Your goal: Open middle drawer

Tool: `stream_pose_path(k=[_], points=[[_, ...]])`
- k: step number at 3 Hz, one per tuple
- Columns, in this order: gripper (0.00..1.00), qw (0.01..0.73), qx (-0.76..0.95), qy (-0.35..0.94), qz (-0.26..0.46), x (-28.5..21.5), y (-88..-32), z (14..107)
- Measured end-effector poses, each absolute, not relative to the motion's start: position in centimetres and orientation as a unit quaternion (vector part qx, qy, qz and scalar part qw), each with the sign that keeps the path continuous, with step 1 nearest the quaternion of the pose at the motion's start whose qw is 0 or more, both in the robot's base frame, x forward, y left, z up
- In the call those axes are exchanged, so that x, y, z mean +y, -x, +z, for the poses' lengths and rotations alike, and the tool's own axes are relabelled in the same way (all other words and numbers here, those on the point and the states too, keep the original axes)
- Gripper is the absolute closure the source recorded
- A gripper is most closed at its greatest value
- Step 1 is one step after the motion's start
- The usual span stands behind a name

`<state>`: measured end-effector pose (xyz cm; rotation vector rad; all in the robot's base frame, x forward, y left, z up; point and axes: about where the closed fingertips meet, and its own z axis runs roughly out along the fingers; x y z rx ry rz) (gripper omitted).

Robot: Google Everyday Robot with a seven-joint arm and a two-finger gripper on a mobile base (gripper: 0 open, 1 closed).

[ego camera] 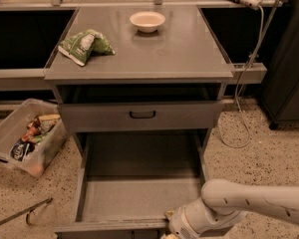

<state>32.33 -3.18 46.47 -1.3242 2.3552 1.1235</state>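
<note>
The middle drawer [139,195] stands pulled far out of the grey cabinet, its wide shallow grey tray bare and its low front [109,228] at the bottom edge of the view. Its handle is partly in view. My white arm [254,203] reaches in from the right. The gripper [169,232] is at the right part of that drawer front, mostly hidden behind the wrist and cut off by the frame's edge. Above it, another grey drawer [139,116] with a small dark bar handle [142,114] is shut.
On the cabinet top [179,49] lie a green snack bag [85,45] and a white bowl [147,21]. A clear bin of packets [27,136] stands on the floor at left. A cable [244,113] hangs at right, beside a dark cabinet [289,73].
</note>
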Motion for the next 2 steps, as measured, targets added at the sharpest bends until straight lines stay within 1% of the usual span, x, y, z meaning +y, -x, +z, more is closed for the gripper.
stream_pose_path(k=[1,2], points=[[0.0,0.101,0.809,0.425,0.394,-3.88,-29.03,47.57],[0.0,0.101,0.809,0.425,0.394,-3.89,-29.17,47.73]])
